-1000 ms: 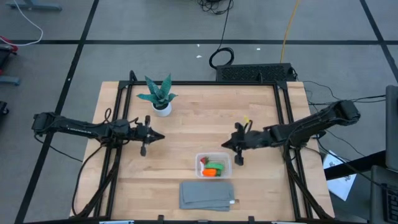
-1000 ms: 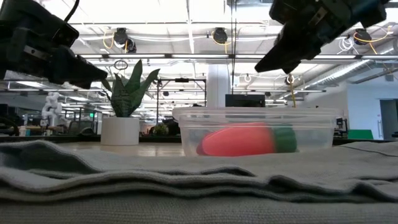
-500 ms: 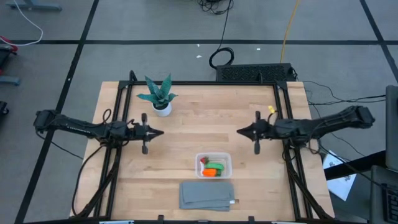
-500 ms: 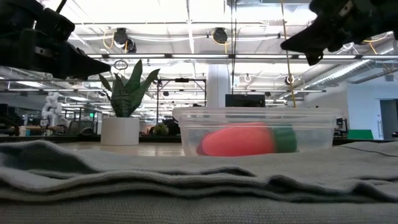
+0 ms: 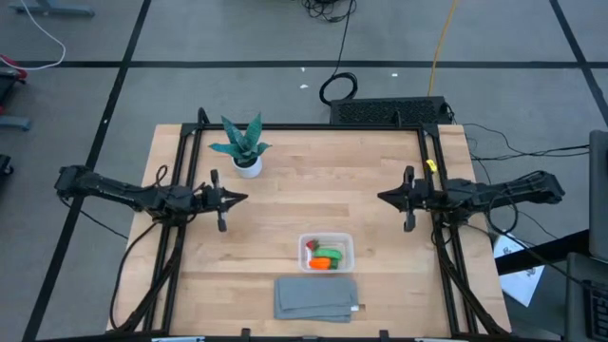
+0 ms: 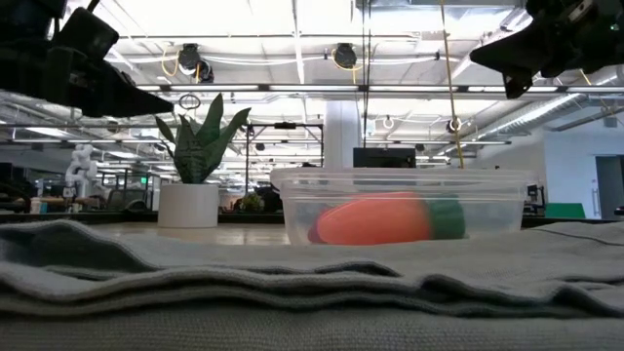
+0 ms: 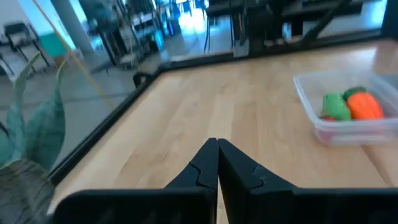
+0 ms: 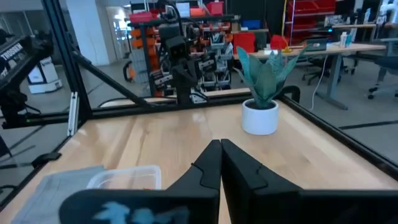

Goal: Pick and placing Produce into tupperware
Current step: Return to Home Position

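The tupperware [image 5: 350, 249] is recorded as clear, glossy plastic; beside it, matt grey cloth [image 5: 316, 297] on a smooth wooden table [image 5: 304, 180].

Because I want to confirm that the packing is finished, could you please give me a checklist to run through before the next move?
1. Carrot inside the tub: ok.
2. Green pod inside the tub: ok.
3. Red berry inside the tub: ok.
4. Left gripper shut, empty, away from the tub: ok.
5. Right gripper shut, empty, away from the tub: ok.
6. Tub not touching the grey cloth: cannot tell.
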`<state>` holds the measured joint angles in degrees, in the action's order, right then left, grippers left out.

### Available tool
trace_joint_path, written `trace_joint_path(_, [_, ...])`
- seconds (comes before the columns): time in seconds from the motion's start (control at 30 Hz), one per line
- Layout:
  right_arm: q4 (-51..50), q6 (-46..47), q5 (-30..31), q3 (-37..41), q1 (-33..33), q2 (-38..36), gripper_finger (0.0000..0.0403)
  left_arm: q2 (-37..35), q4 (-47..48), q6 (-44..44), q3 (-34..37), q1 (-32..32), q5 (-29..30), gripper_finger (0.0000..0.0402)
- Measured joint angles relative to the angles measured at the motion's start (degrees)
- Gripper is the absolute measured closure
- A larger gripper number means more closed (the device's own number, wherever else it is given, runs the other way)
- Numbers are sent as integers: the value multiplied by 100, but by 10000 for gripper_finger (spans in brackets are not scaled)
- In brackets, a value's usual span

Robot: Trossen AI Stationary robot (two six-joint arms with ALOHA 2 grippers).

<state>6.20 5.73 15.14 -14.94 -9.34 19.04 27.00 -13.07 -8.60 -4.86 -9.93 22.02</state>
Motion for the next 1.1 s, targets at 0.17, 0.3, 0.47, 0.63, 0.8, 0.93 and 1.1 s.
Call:
trace_joint_path(0.17, [-358,-1,2,3,0,-412,403,-426,1413,131,-549,-171,53,399])
trace_joint_path(0.3, [-656,-36,31,3,0,-692,403,-908,1518,-68,-471,-341,53,396])
trace_joint_path(0.47, [-948,72,-7,3,0,-1021,403,-1522,1967,-15,-401,-562,53,400])
trace_joint_path(0.63, [-1016,42,9,138,1,-1276,403,-2009,2324,9,-398,-813,50,399])
trace_joint_path(0.8, [-1037,95,125,394,104,-1477,403,-2244,2365,-34,-396,-1015,50,396])
trace_joint_path(0.93, [-1038,88,120,520,209,-1655,403,-2301,2356,-56,-394,-1049,57,399])
trace_joint_path(1.1, [-968,92,-113,663,405,-1880,403,-2301,1754,-398,-180,-1034,26,395])
